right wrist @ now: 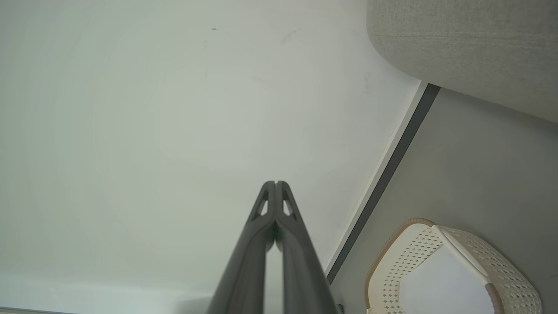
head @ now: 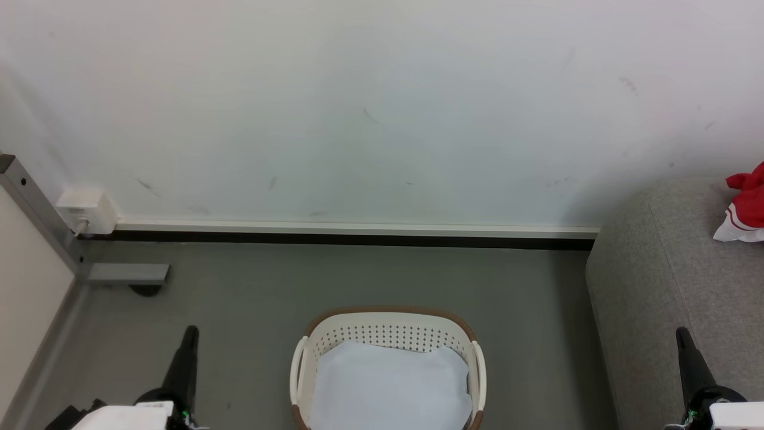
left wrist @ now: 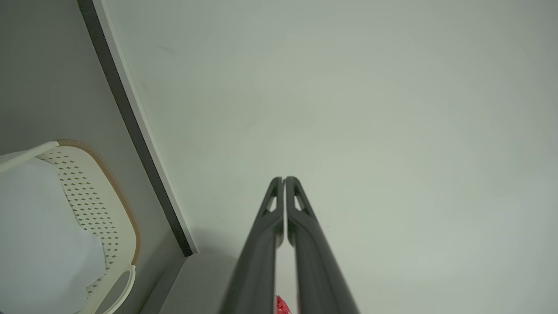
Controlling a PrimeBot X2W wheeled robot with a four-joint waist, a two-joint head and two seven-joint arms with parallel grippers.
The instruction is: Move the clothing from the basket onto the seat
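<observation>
Basket (head: 388, 334): an oval cream one with perforated sides and a brown rim, standing on the grey floor (head: 250, 310) near the wall (head: 358, 107), between the two hands in the head view.
Basket contents: a plain pale sheet (head: 391, 385) lies flat across the inside and covers the bottom. No red fabric is visible in the part of the basket that shows.
Clothing (head: 749, 206): a bunched bright red piece with a white panel edged by thin red stripes. It rests on top of the seat at the far right edge of the head view, well apart from the basket.
Seat (head: 656, 286): a light grey upholstered sofa with a rounded corner and a seam, on the basket's right side with a strip of floor between them.
Left hand (left wrist: 284, 179): the two dark fingers are pressed together at the tips and grip nothing. It hangs over the floor to the basket's left.
Right hand (right wrist: 275, 182): the fingers meet at the tips and are empty. It is low in front of the seat.
</observation>
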